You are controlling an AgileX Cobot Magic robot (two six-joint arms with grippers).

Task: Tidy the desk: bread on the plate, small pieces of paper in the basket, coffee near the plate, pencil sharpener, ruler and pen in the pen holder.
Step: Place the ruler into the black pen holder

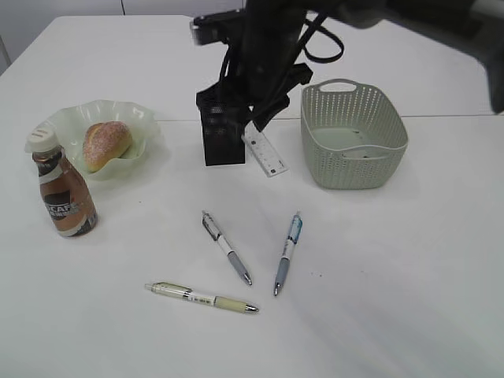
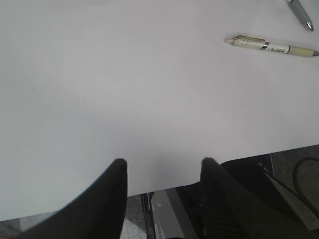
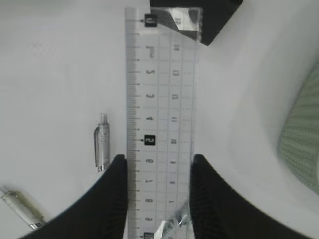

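Right jaws are clamped on the short clear plastic ruler (image 3: 160,124) across its width — light, stiff, slippery, so grip firmly. Left jaws apart, empty.

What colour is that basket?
The basket is pale grey-green with perforated sides, clearest in the exterior view.

desk (image 1: 394,276): plain white | bread (image 1: 105,145): golden-brown, sugar-dusted | plate (image 1: 150,126): pale green, translucent | basket (image 1: 354,134): grey-green, perforated weave | coffee (image 1: 63,193): brown, white cap | ruler (image 3: 159,124): clear, black markings | pen holder (image 1: 222,134): black mesh | 3 pens: cream (image 1: 203,298), blue-grey (image 1: 287,252), white-grey (image 1: 226,246)
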